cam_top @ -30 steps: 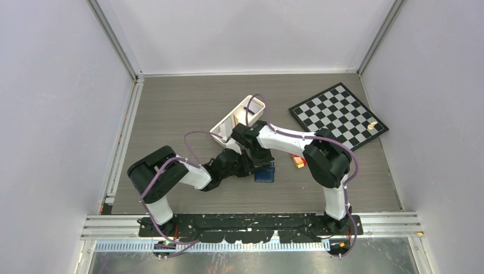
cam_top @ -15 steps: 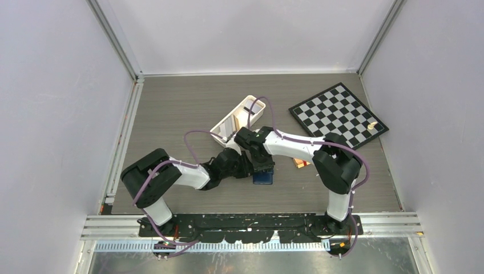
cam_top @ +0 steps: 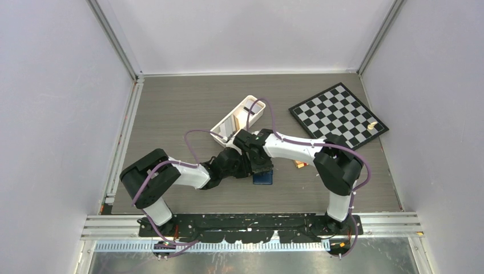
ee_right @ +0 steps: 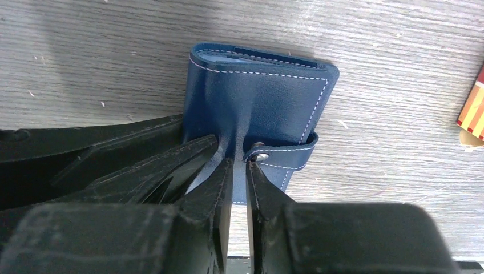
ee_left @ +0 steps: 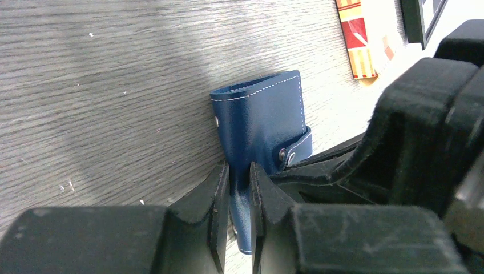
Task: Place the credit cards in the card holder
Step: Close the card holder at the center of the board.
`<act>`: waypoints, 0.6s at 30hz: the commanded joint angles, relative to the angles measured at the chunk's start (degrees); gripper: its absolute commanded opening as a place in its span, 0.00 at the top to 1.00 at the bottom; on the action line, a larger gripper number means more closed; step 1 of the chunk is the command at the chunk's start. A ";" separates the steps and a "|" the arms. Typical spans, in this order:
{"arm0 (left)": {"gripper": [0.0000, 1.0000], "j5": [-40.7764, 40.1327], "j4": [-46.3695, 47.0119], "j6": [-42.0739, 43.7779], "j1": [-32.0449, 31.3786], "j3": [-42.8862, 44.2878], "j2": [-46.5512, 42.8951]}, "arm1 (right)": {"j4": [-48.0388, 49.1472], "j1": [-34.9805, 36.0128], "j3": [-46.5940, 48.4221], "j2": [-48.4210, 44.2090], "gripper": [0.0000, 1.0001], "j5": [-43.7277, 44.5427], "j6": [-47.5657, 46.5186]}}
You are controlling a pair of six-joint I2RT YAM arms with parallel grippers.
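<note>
One card holder (ee_right: 259, 97) sits on the table (cam_top: 171, 108) between two arms. The left gripper (ee_left: 240, 174) is pinched tight on its blue leather, and the right gripper is slightly open at it. One white tray (cam_top: 227, 116) sits just behind.

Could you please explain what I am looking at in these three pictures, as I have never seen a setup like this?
These are two robot arms bolted at the near edge of a table. The overhead picture looks down on both: the left arm and the right arm meet mid-table. The other two pictures come from a camera on each wrist, looking along its own black jaws. On the table lie a white tray, a chessboard and a red striped pack. The left jaws are pinched shut on a blue card holder, and the right jaws are slightly open at it.
</note>
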 commanded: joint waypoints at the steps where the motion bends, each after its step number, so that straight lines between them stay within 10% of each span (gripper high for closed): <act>1: 1.00 0.51 -6.60 2.20 -0.99 0.02 0.69 | 3.40 0.68 -0.55 -1.01 0.84 0.66 1.76; 18: 1.00 0.70 -6.25 2.12 -0.94 -0.11 0.79 | -1.72 0.67 2.38 -4.93 0.71 4.42 1.30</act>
